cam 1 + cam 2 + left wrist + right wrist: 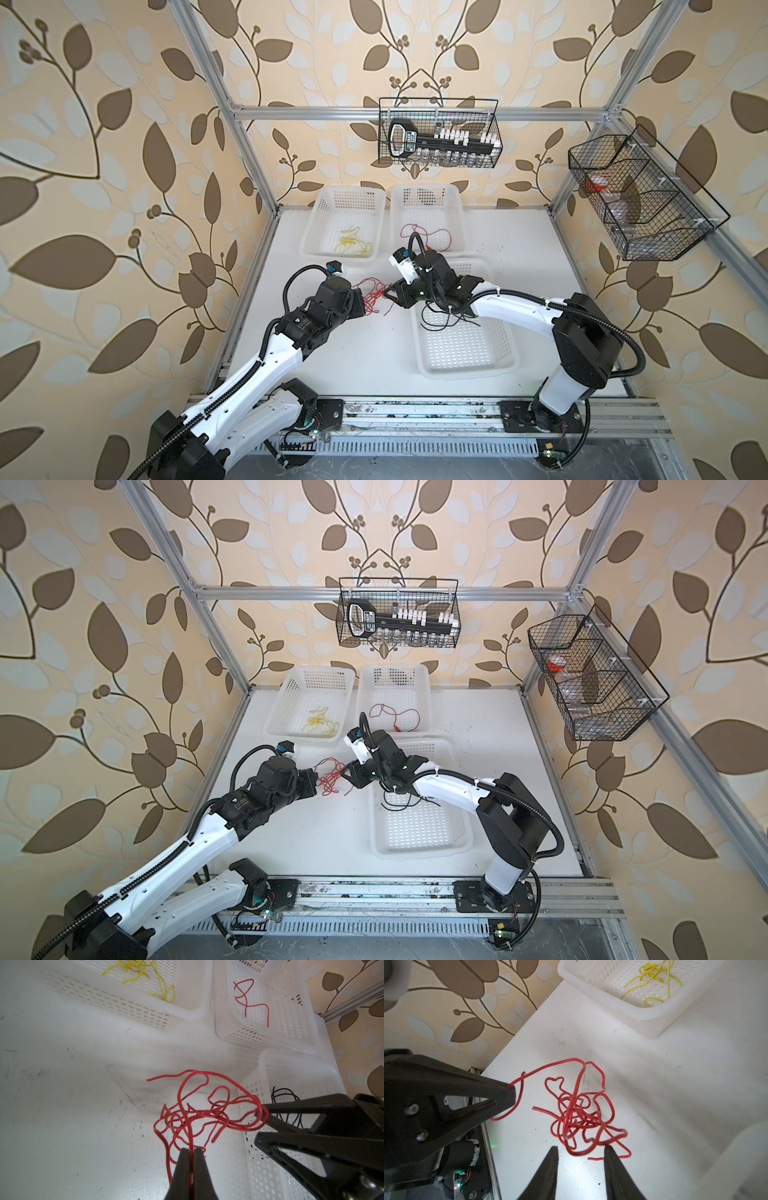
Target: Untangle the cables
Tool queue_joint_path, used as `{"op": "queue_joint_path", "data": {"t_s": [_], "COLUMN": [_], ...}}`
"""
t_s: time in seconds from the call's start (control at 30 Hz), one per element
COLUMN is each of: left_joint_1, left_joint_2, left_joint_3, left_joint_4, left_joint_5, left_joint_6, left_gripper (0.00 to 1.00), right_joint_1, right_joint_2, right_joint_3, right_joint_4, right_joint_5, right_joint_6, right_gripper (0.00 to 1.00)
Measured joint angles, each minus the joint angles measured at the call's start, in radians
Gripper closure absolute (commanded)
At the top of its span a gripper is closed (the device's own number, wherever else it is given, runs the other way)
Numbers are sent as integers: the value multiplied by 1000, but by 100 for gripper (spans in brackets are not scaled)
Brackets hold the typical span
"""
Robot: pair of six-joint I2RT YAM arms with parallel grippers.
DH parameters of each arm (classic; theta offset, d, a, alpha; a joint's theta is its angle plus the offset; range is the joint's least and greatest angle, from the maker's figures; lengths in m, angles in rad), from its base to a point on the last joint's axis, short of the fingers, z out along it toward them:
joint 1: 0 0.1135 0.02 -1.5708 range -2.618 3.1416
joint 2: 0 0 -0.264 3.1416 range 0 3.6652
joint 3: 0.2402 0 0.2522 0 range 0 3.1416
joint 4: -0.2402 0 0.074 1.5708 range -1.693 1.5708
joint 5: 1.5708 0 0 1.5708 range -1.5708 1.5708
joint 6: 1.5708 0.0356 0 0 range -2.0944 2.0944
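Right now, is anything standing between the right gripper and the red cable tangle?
Nothing visible does. The right gripper is open right at the red tangle, with loops between its jaws. The left gripper is shut on a strand at the tangle's opposite side, out of the way.

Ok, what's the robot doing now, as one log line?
left gripper: shut on red cable tangle | right gripper: open, tips at the tangle | yellow cables: in white basket
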Motion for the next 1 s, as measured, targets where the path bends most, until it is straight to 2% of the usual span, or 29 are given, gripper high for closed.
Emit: {"op": "queue_joint_path", "data": {"t_s": [0.2, 0.5, 0.83, 1.0], "left_joint_1": [0, 0, 0, 0], "left_joint_2": [-1, -1, -36, -39], "left_joint_3": [0, 0, 0, 0], "left_joint_4": [11, 19, 15, -19], "left_joint_5": [3, 4, -15, -82], "left_joint_6": [0, 0, -1, -8], "left_gripper": [100, 100, 100, 100], "right_joint_1": [0, 0, -18, -51], "right_joint_2": [9, 24, 24, 5], "right_joint_3": [10, 34, 25, -21], "right_joint_4": [13, 31, 34, 32], "right_joint_5": [-15, -24, -15, 3], "right_joint_6": [18, 19, 2, -10], "right_gripper": [76, 100, 100, 100]}}
